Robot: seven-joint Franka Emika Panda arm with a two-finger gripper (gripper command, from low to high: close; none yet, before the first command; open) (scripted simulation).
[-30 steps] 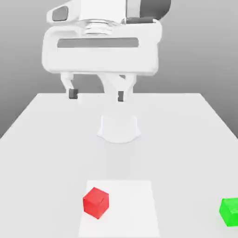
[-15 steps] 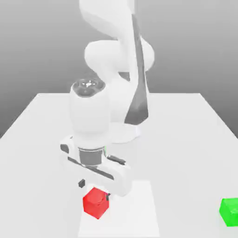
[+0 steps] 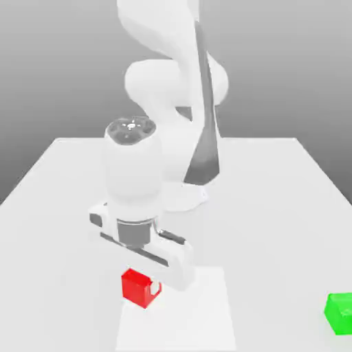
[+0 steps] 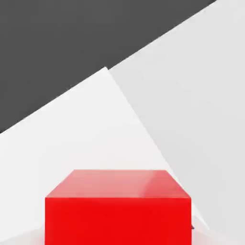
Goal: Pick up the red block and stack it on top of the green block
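Observation:
The red block [image 3: 139, 287] sits low over a paler square patch [image 3: 199, 323] near the table's front, on the exterior view's left of centre. My gripper [image 3: 142, 290] has come down from above and is shut on it, and one pale finger [image 3: 157, 287] shows against the block's side. In the hand view the red block [image 4: 117, 210] looms close with its flat top showing. The green block [image 3: 339, 313] rests on the table at the front, far to the exterior view's right and well apart from the gripper.
The arm's white base [image 3: 187, 198] stands at the middle of the white table [image 3: 275, 206], behind the gripper. Open tabletop stretches between the red block and the green block. The table's front edge lies just below both blocks.
The arm swung down from high above the table to the red block. In the last half second the block turned square to the gripper and rose slightly.

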